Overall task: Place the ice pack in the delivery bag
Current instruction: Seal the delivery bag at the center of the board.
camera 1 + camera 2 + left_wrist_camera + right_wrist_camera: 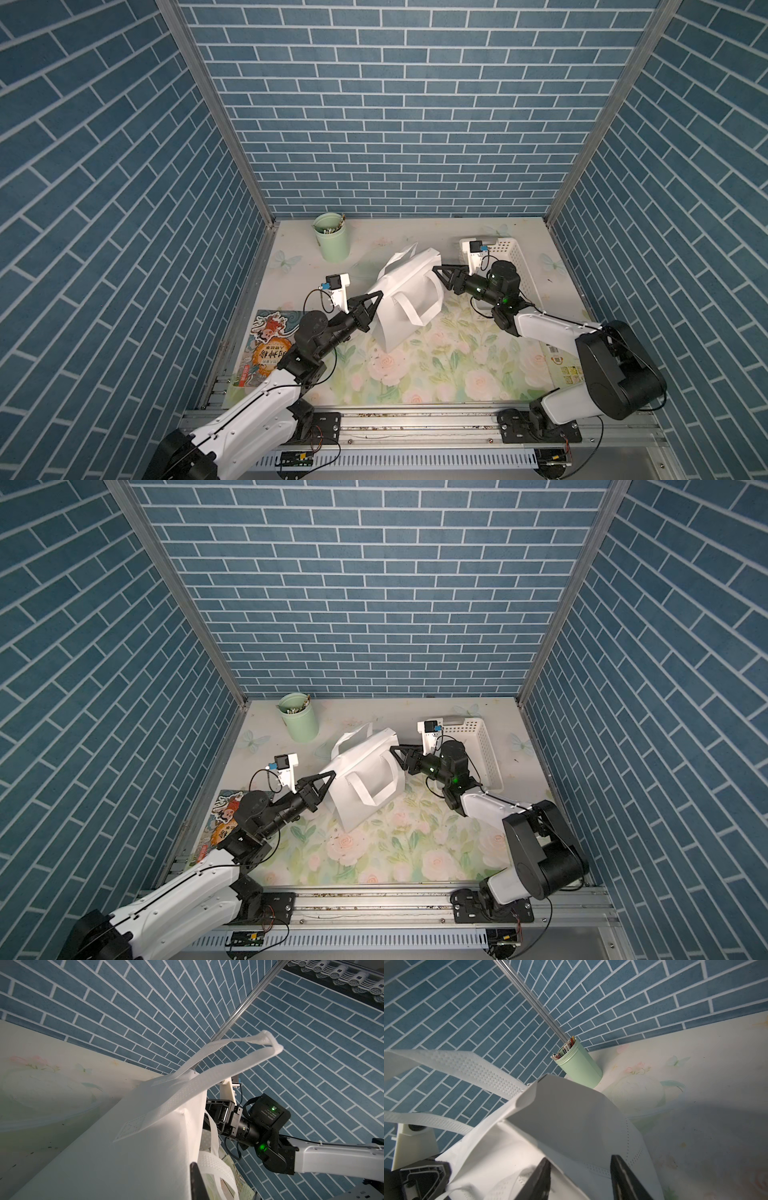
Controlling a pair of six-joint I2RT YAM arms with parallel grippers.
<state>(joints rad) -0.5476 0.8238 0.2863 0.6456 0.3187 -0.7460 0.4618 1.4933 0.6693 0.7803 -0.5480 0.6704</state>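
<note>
**Task item.** The white boxy fabric delivery bag [390,328] [353,804] sits near the middle of the bench [415,374], tilted rather than upright, between the two arms in both top views. The bench carries a pale floral cover. One white flat strap handle [405,309] hangs down the bag's near face. The second strap handle [228,1059] loops free above the rim.

**Left tool** [376,296] [331,775]. It is pressed together at the bag's left upper corner. In the left wrist view one black finger [195,1180] lies against the bag's wall and the fabric covers its partner. The tool pinches that wall.

**Right tool** [436,271] [394,749]. It is at the bag's right upper corner. The right wrist view shows it spread [579,1158], its black fingers [542,1178] well apart with white bag fabric across the gap. Whether they press the fabric cannot be told.

**Other items.**
- A white perforated plastic basket [519,257] stands at the far right of the bench, partly behind the right arm.
- A mint-green cylindrical container [332,243] holding thin sticks stands upright at the far left corner.
- An illustrated book [266,345] lies flat at the left edge, partly under the left arm.
</note>
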